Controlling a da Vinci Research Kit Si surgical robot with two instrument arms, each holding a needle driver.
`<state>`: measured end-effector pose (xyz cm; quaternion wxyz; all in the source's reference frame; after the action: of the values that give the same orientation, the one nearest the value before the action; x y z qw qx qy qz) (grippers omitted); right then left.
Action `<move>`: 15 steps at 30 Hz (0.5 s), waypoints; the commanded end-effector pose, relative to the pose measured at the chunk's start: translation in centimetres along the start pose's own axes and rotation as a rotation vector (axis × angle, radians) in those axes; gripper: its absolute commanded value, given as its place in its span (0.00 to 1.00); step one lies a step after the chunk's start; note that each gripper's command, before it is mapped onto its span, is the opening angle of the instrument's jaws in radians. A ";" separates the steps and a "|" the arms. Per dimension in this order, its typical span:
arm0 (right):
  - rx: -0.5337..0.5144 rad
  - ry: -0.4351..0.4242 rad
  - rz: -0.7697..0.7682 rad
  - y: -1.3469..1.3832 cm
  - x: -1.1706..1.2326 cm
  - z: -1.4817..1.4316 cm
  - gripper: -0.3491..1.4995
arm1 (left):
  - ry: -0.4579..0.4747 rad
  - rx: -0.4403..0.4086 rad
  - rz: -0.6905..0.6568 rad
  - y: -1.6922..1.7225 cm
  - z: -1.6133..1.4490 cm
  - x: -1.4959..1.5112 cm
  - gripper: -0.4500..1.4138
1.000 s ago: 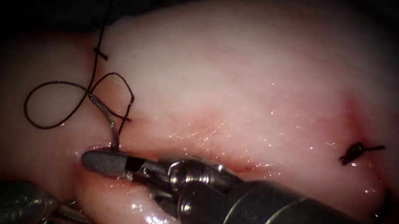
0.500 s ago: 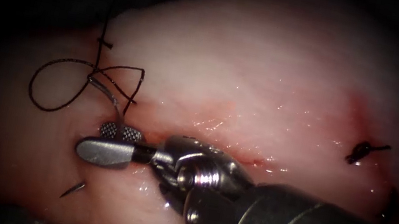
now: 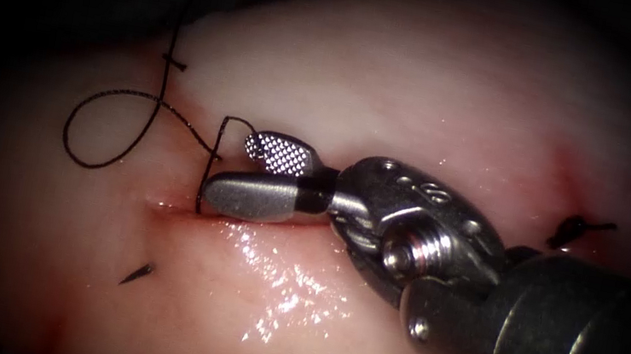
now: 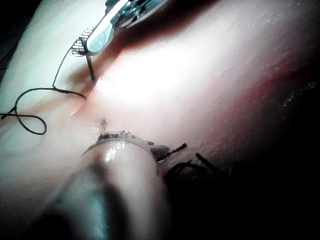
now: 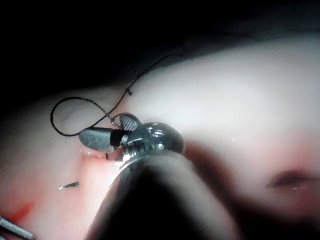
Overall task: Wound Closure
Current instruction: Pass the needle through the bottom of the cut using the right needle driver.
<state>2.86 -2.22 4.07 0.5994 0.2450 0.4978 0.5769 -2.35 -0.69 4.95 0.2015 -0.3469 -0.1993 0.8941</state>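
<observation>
- Right tool (image 3: 251,174) is hovering with jaws parted, gripping nothing.
- Needle (image 3: 204,183) is running through the tissue (tip out below-left of the cut), thread (image 3: 112,128) trailing left.

Centre: brightly lit tissue (image 3: 429,119), wet glare below my right claw (image 3: 263,177).
Edges: dark vignette all round.
Focus: my near shaft blurred.
</observation>
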 end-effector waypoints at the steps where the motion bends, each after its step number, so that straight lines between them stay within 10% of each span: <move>1: 0.003 0.007 -0.003 -0.04 0.11 0.15 0.64 | 0.022 0.004 -0.001 -0.11 0.02 0.04 0.16; 15: -0.087 -0.021 -0.109 -0.02 0.10 0.11 0.62 | 0.337 -0.018 0.070 -0.43 -0.29 -0.17 0.13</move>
<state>2.83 -2.20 4.04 0.6481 0.1954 0.4750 0.5623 -1.89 -0.41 5.02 0.1973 -0.5017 -0.1616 0.8266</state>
